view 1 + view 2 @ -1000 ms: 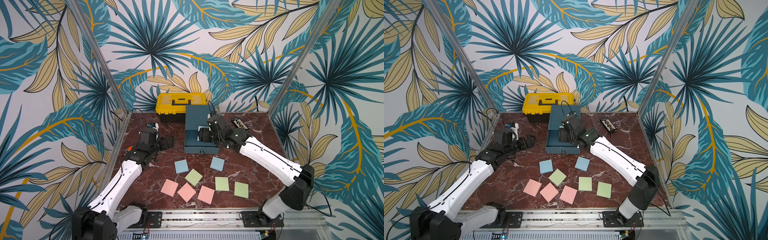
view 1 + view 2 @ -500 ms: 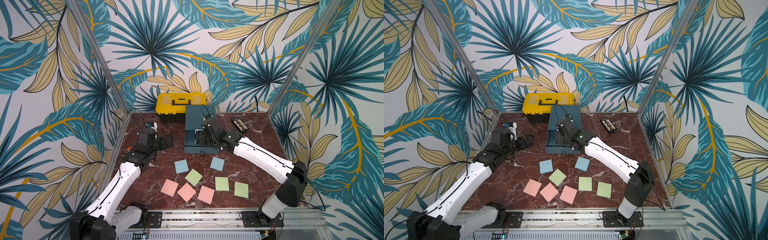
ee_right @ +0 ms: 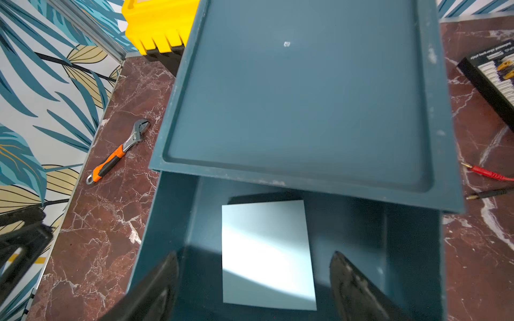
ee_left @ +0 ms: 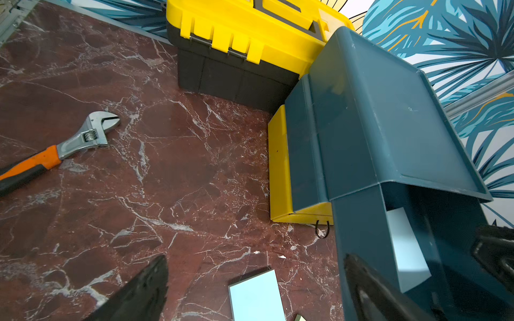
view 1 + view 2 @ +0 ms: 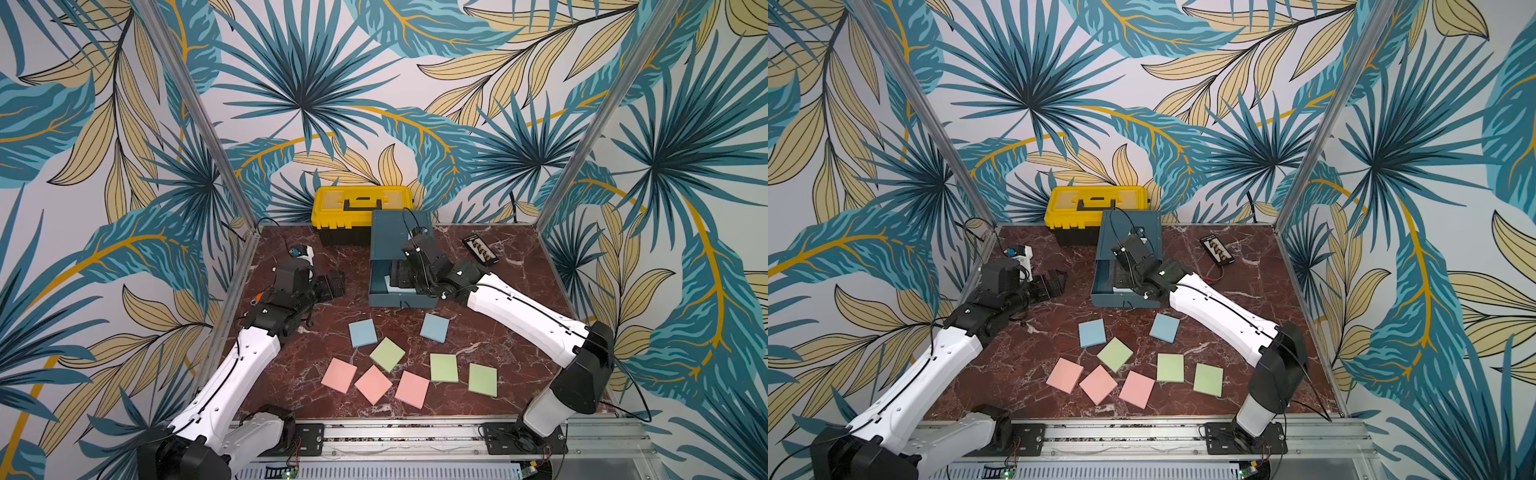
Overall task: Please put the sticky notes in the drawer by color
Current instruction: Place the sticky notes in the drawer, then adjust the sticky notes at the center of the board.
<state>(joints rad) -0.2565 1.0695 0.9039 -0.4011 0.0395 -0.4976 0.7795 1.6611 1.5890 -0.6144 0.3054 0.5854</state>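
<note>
Presently the right gripper (image 3: pixel 251 257) is hanging wide and empty over the pulled-out teal drawer (image 5: pixel 401 299), where one light blue sticky note (image 3: pixel 267 236) is lying flat, while the left gripper (image 5: pixel 334 286) is hovering wide and empty near it and eight more notes (image 5: pixel 387 354) are lying on the bench (image 5: pixel 299 368).

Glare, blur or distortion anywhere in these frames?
Right wrist: glare band washes out the blue sticky note in the open drawer; right gripper fingers blurred. Left wrist: left gripper fingers out of focus, cabinet leaning from wide-angle distortion. Top views: even light, sharp.
</note>
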